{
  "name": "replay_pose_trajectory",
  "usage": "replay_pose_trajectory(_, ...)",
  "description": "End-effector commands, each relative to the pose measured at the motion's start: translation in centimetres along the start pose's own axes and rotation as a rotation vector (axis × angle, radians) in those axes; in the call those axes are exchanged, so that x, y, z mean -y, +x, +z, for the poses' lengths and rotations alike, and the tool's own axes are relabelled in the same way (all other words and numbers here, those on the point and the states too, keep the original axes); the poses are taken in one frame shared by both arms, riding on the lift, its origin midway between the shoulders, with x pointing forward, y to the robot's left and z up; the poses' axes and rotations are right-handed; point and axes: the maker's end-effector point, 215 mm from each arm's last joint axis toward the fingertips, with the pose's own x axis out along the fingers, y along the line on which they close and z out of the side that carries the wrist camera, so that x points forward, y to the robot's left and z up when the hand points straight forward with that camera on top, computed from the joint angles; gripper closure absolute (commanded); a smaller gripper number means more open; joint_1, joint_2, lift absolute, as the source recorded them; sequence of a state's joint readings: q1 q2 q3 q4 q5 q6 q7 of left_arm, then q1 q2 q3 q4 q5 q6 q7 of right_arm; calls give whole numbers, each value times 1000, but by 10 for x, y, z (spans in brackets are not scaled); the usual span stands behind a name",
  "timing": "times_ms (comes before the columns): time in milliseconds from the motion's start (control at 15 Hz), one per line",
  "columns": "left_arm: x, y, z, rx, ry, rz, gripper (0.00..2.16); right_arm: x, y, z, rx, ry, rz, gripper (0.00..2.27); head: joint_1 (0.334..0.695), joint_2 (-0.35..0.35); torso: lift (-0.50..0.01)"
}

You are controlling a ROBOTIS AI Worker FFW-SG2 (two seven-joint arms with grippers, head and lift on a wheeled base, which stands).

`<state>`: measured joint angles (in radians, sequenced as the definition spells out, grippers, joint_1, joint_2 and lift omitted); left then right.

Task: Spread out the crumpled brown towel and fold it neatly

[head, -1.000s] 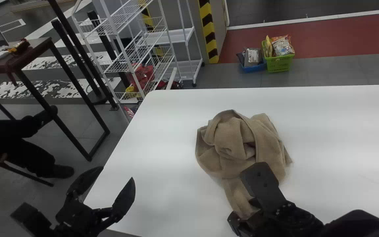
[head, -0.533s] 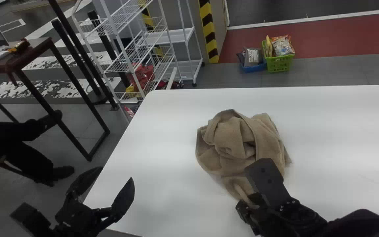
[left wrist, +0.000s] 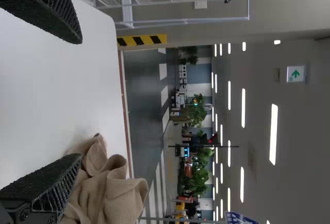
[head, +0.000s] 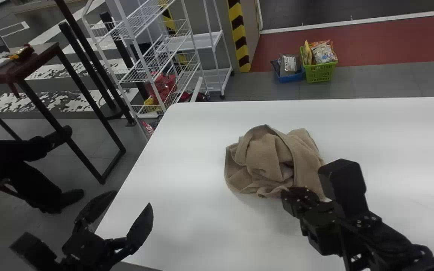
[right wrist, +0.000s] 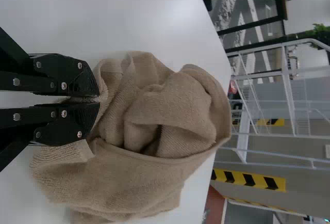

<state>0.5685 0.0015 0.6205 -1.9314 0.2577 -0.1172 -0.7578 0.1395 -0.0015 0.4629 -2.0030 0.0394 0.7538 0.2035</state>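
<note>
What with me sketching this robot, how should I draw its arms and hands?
Mainly black. The left hand has wedge-like fingers with slatted sides; the right hand shows pale round screws on its joints. The right arm has blocky, angular segments.

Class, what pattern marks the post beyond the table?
Slanted black and yellow stripes on the post, clearest in head view.

Overhead, 1 white sign [left wrist: 290, 78] bears a green arrow [left wrist: 295, 73]; the white markings on 1 blue sign [left wrist: 238, 218] are illegible. Other print is too small to read.
</note>
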Motion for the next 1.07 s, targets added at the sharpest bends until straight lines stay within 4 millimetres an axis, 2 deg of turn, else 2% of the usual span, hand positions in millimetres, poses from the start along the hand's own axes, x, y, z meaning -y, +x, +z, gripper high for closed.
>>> replay_pose_trajectory(0, -1, -1, 0, 2, -5, 4, 6, 23, -19, 27, 83, 47, -29, 1055, 695, 350, -128)
replay_pose_trajectory(400, -7, -2, -8, -5, -17, 16, 6, 95, -78, 101, 249, 127, -115, 1055, 695, 350, -128)
replay_pose_trajectory(667, -10, -4, -7, -3, -18, 20, 6, 118, -114, 153, 341, 127, -124, 1055, 695, 350, -128)
replay_pose_trajectory(1000, -13, -6, -6, -4, -15, 25, 6, 171, -168, 205, 485, 160, -182, 1055, 695, 350, -128)
